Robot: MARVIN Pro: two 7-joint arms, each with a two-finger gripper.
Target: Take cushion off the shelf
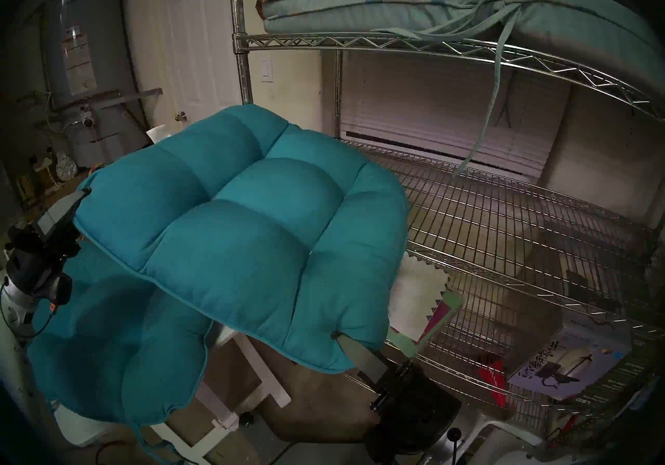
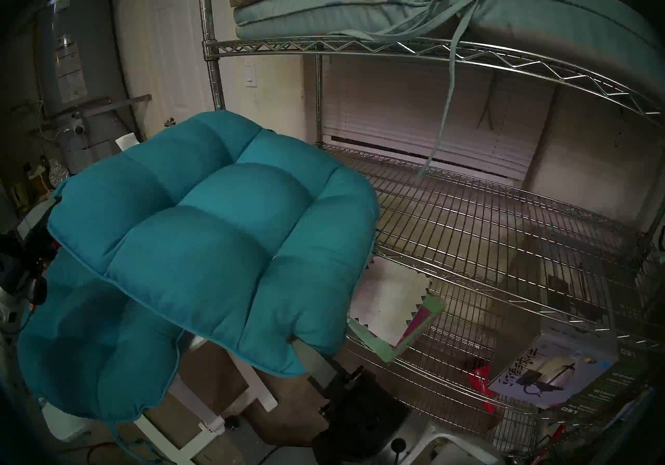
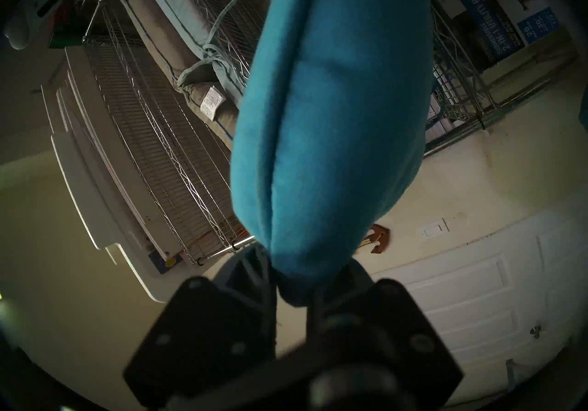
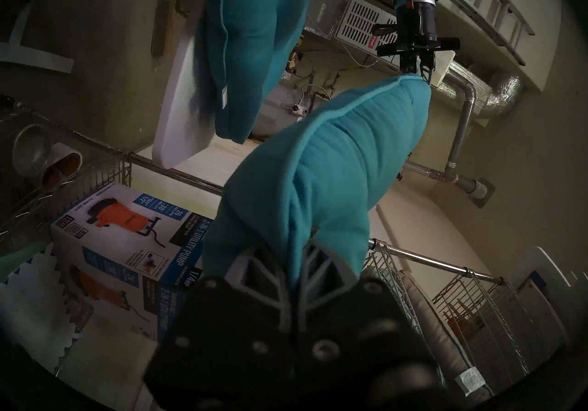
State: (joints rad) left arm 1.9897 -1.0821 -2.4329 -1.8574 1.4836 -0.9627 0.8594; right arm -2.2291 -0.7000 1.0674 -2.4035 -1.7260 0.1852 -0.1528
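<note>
Teal cushion (image 1: 237, 230), mid-frame, pinched at adjacent corners by left gripper (image 3: 294, 283) and right gripper (image 4: 294, 270); best kept level, clear of shelf (image 1: 503, 215).

Dim indoor light, dark fisheye vignette, curved edges, wrist foregrounds blurred and shadowed

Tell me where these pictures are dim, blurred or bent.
Head views: dim room, dark fisheye rim, shelf edges bowed, cushion sharp. Left wrist: left claw dark, blurred close-up. Right wrist: right claw likewise blurred, corners black.
</note>
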